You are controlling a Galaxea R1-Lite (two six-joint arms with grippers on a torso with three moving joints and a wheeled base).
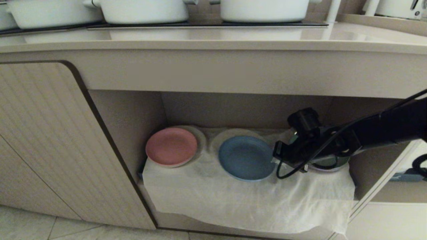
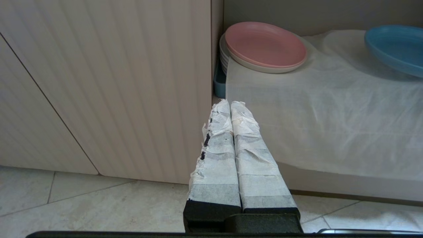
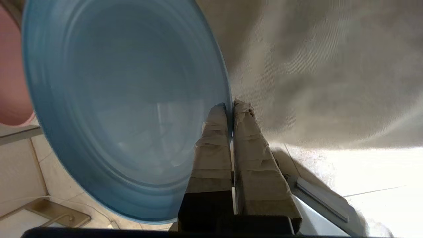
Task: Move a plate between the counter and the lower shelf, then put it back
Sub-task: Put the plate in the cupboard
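The light-blue plate is inside the lower shelf, over the middle hump of the white cloth. My right gripper reaches in from the right and is shut on the plate's right rim. In the right wrist view the two taped fingers pinch the rim of the plate at the right gripper. In the left wrist view the plate casts a shadow on the cloth beneath it. The counter runs above the niche. My left gripper is shut and empty, low in front of the cabinet.
A pink plate lies on a white stack at the shelf's left end. Another dish is mostly hidden under my right wrist. White pots stand on the hob. A ribbed cabinet door bounds the niche on the left.
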